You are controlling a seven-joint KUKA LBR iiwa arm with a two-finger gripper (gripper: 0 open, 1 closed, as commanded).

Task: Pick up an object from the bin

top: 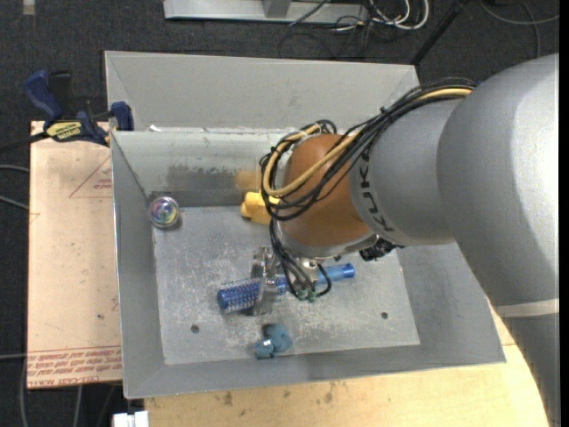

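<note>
My gripper (264, 294) is down near the bin's floor, in the middle toward the front. Its metal fingers sit right at a blue ribbed brush-like cylinder (237, 297), whose handle runs on to the right under the wrist and ends in a blue tip (343, 272). The fingers appear to straddle that handle just right of the ribbed part. A small grey-blue lump (273, 341) lies just in front of the gripper. A yellow thing (253, 206) shows behind the wrist, partly hidden by it.
A shiny iridescent ball (164, 212) rests in the back left corner of the bin floor. The arm with its orange cover and cables reaches in from the right and hides the bin's right middle.
</note>
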